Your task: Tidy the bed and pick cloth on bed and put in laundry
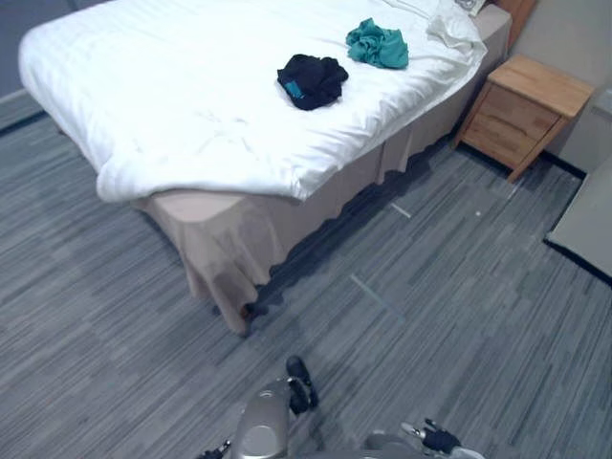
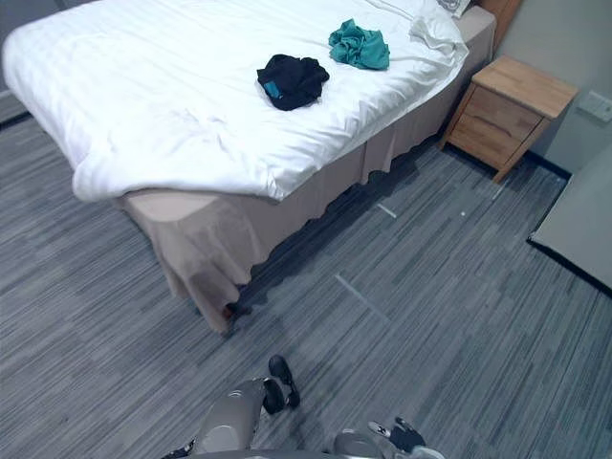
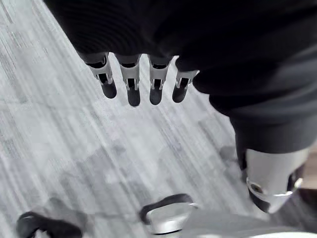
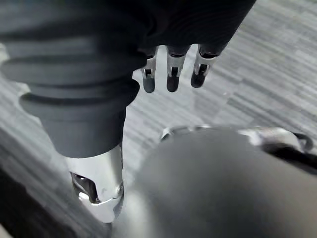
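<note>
Hanging slack and empty, left hand (image 3: pixel 131 84) and right hand (image 4: pixel 171 74) are held far from black cloth (image 1: pixel 312 80); reach could be misjudged.

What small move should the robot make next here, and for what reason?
Probably a step forward toward the bed. The black cloth and the teal cloth lie on top of it, well ahead of the robot, while the left hand and right hand hang open over the floor, holding nothing.
</note>
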Available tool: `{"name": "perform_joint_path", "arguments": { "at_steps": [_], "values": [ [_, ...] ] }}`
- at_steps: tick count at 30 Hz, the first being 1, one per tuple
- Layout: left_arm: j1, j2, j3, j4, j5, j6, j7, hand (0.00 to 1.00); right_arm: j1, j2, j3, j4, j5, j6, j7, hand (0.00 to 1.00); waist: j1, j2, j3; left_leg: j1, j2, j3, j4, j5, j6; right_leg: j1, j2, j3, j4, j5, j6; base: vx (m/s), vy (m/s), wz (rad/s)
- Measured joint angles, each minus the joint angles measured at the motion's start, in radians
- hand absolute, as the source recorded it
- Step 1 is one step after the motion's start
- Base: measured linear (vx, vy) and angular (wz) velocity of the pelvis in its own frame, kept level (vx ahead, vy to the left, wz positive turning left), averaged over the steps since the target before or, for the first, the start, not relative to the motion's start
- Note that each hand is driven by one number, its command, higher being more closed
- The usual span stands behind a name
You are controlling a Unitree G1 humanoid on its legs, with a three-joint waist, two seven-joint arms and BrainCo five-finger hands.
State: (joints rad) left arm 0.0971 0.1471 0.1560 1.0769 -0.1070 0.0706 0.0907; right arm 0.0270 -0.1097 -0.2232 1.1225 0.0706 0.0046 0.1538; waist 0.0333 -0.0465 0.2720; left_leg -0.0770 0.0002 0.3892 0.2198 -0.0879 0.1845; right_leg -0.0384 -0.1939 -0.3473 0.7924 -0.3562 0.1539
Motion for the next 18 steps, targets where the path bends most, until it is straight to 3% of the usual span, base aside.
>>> {"name": "perform_joint_path", "arguments": {
  "at_steps": [1, 3, 4, 6, 9, 10, 11, 12, 13, 15, 16, 17, 18],
  "values": [
    [-0.017, -0.003, -0.018, -0.008, -0.001, -0.008, 0.001, 0.00, 0.002, -0.006, 0.010, -0.004, 0.019, 0.000, -0.003, 0.00, -0.011, 0.008, -0.008, 0.044, 0.001, -0.077, -0.053, 0.007, -0.020, -0.038, 0.024, 0.030, -0.162, 0.007, 0.004, 0.38, 0.019, 1.26],
    [-0.045, 0.016, -0.048, -0.007, -0.004, -0.015, 0.002, 0.00, 0.007, -0.004, 0.013, -0.006, 0.048, 0.000, -0.009, 0.00, -0.016, 0.008, -0.008, 0.052, -0.002, -0.155, -0.066, -0.011, -0.053, -0.085, 0.039, 0.110, -0.335, 0.049, 0.017, 0.33, -0.061, 1.40],
    [-0.071, 0.014, -0.050, -0.006, -0.009, -0.016, 0.006, 0.00, 0.013, -0.002, 0.010, -0.005, 0.070, 0.003, -0.016, 0.00, -0.017, 0.009, -0.008, 0.051, -0.007, -0.213, -0.059, -0.020, -0.068, -0.115, 0.043, 0.199, -0.465, 0.112, 0.018, 0.32, -0.098, 1.38],
    [-0.076, 0.011, -0.039, -0.006, -0.008, -0.024, 0.022, 0.00, 0.024, 0.007, -0.009, -0.008, 0.096, 0.005, -0.021, 0.00, -0.018, 0.011, -0.007, 0.073, -0.007, -0.278, -0.037, -0.041, -0.099, -0.124, 0.040, 0.300, -0.571, 0.196, 0.000, 0.35, -0.133, 1.37],
    [-0.026, -0.013, 0.006, -0.021, -0.012, -0.049, 0.046, 0.00, 0.042, 0.022, -0.008, -0.025, 0.116, 0.046, -0.023, 0.00, -0.014, 0.001, -0.021, 0.148, 0.003, -0.298, -0.024, -0.083, -0.153, -0.081, 0.044, 0.296, -0.514, 0.256, -0.008, 0.32, -0.184, 1.06],
    [-0.011, -0.021, 0.009, -0.030, -0.017, -0.054, 0.045, 0.00, 0.043, 0.022, -0.007, -0.033, 0.116, 0.051, -0.022, 0.00, -0.012, 0.000, -0.028, 0.154, 0.004, -0.297, -0.016, -0.097, -0.156, -0.076, 0.043, 0.288, -0.507, 0.262, -0.003, 0.32, -0.243, 0.76],
    [0.016, -0.025, 0.015, -0.042, -0.035, -0.071, 0.044, 0.00, 0.043, 0.012, -0.007, -0.039, 0.116, 0.066, -0.020, 0.00, -0.005, -0.001, -0.036, 0.159, 0.004, -0.290, 0.018, -0.123, -0.183, -0.069, 0.056, 0.279, -0.507, 0.284, -0.023, 0.33, -0.274, 0.43],
    [0.039, -0.026, 0.012, -0.047, -0.041, -0.093, 0.044, 0.00, 0.043, 0.013, -0.004, -0.039, 0.116, 0.081, -0.018, 0.00, 0.001, -0.008, -0.046, 0.151, 0.004, -0.252, 0.073, -0.140, -0.211, -0.050, 0.067, 0.265, -0.529, 0.350, -0.059, 0.33, -0.288, 0.31],
    [0.045, -0.025, 0.013, -0.047, -0.041, -0.102, 0.044, 0.00, 0.045, 0.015, -0.004, -0.039, 0.116, 0.087, -0.018, 0.00, 0.001, -0.014, -0.050, 0.139, 0.004, -0.226, 0.110, -0.151, -0.225, -0.039, 0.070, 0.257, -0.548, 0.380, -0.065, 0.29, -0.312, 0.24],
    [0.042, -0.066, 0.003, -0.043, -0.052, -0.157, 0.045, 0.00, 0.052, -0.035, -0.013, -0.041, 0.117, 0.115, -0.012, 0.00, -0.006, 0.077, -0.057, 0.089, 0.097, -0.137, 0.241, -0.185, -0.268, 0.037, 0.105, 0.196, -0.630, 0.366, -0.067, 0.21, -0.290, 0.37],
    [0.039, -0.079, 0.001, -0.044, -0.051, -0.176, 0.047, 0.00, 0.052, -0.048, -0.014, -0.041, 0.117, 0.123, -0.012, 0.00, -0.014, 0.090, -0.055, 0.092, 0.109, -0.113, 0.241, -0.184, -0.270, 0.052, 0.111, 0.183, -0.645, 0.366, -0.067, 0.14, -0.198, 0.45],
    [0.037, -0.101, -0.004, -0.049, -0.047, -0.216, 0.063, 0.00, 0.057, -0.066, -0.017, -0.042, 0.116, 0.137, -0.012, 0.00, -0.024, 0.124, -0.065, 0.115, 0.118, -0.083, 0.193, -0.175, -0.282, 0.067, 0.121, 0.169, -0.655, 0.361, -0.075, 0.09, -0.176, 0.31],
    [0.032, -0.104, -0.007, -0.080, -0.039, -0.247, 0.086, 0.00, 0.065, -0.073, -0.035, -0.044, 0.115, 0.143, -0.010, 0.00, -0.029, 0.134, -0.068, 0.147, 0.108, -0.084, 0.110, -0.157, -0.301, 0.069, 0.124, 0.162, -0.652, 0.353, -0.086, 0.09, -0.212, 0.24]
  ]
}}
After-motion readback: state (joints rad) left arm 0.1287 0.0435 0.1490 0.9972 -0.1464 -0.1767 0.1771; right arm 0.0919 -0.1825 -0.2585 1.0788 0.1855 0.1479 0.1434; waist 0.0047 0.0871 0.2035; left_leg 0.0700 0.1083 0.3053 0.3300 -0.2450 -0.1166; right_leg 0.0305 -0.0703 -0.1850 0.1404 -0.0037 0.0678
